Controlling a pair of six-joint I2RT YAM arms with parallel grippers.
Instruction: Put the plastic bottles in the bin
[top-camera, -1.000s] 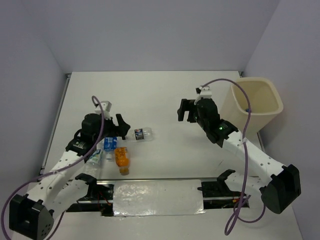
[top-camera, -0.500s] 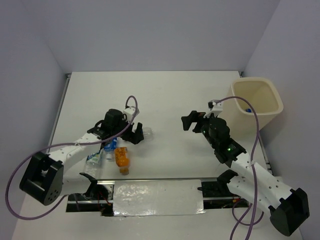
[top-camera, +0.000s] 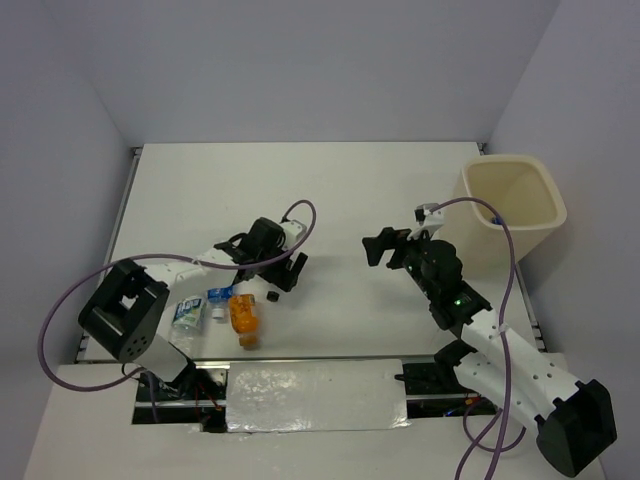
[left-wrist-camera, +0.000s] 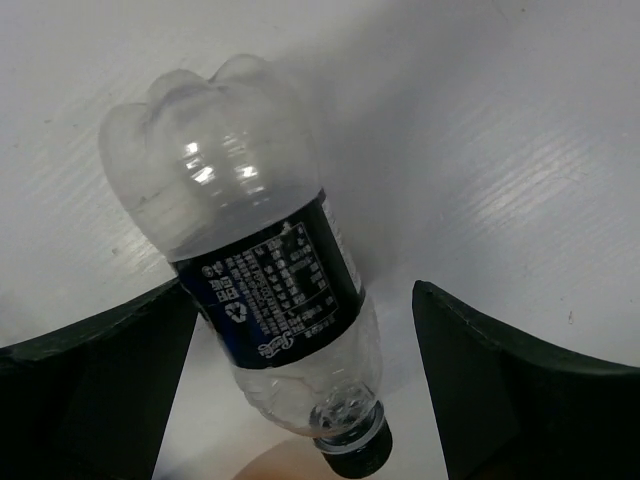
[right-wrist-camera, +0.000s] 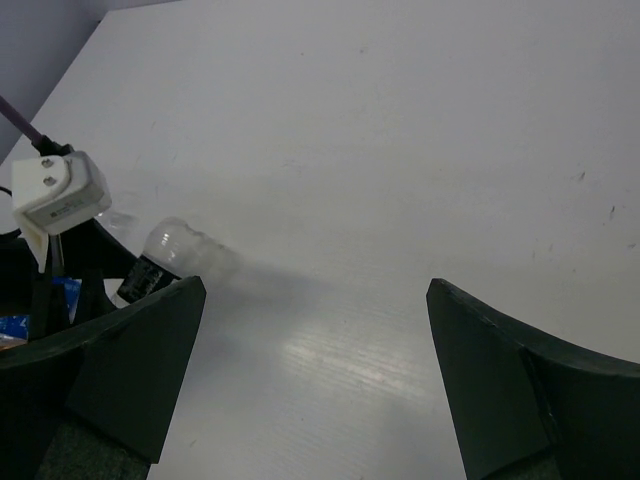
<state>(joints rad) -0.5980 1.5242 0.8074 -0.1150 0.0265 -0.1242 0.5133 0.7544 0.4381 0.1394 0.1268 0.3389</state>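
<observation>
A clear bottle with a dark label (left-wrist-camera: 272, 300) lies on the white table, black cap toward the wrist. It sits between the open fingers of my left gripper (left-wrist-camera: 300, 400), which straddles it; in the top view my left gripper (top-camera: 281, 270) mostly hides it. An orange bottle (top-camera: 243, 317) and two blue-labelled clear bottles (top-camera: 220, 296) (top-camera: 188, 313) lie just left of it. The cream bin (top-camera: 512, 203) stands at the far right. My right gripper (top-camera: 386, 248) is open and empty over the table middle, left of the bin. In the right wrist view the dark-label bottle's base (right-wrist-camera: 168, 250) shows.
The left arm's white wrist camera (right-wrist-camera: 55, 192) shows at the left of the right wrist view. A foil-covered strip (top-camera: 315, 395) runs along the near edge between the arm bases. Walls close the table at the back and sides.
My left gripper has moved right and down over the dark-label bottle, now straddling it. My right gripper has lowered and shifted slightly toward the near edge.
</observation>
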